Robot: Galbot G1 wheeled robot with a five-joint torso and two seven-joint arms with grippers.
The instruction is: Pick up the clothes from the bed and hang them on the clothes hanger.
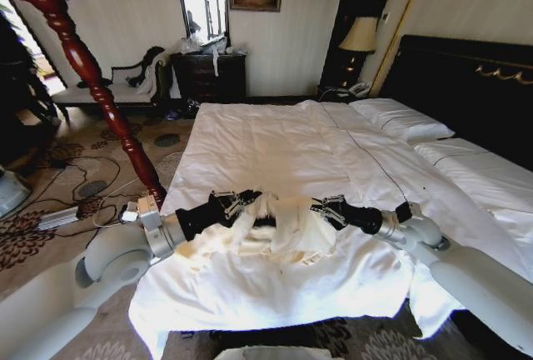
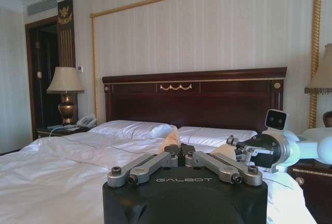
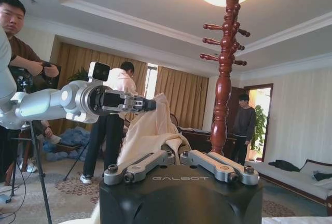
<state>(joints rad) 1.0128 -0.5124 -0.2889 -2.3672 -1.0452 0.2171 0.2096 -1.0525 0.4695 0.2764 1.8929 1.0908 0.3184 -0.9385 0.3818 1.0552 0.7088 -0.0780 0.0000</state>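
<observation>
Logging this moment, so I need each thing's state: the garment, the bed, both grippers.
clothes: bunched, held between both grippers just above the bed.
bed: made, white bedding wrinkled.
left gripper: shut on the clothes.
right gripper: shut on the clothes.

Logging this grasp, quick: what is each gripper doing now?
Left gripper: shut on the cream garment.
Right gripper: shut on the same garment.

Item count: one bed (image 1: 275, 152), one cream garment (image 1: 279, 231), two grippers (left (image 1: 250, 202) and right (image 1: 321, 207)), two white pillows (image 1: 401, 120), two table lamps (image 2: 65, 92), one wooden coat stand (image 1: 83, 64), one telephone (image 2: 86, 121).
</observation>
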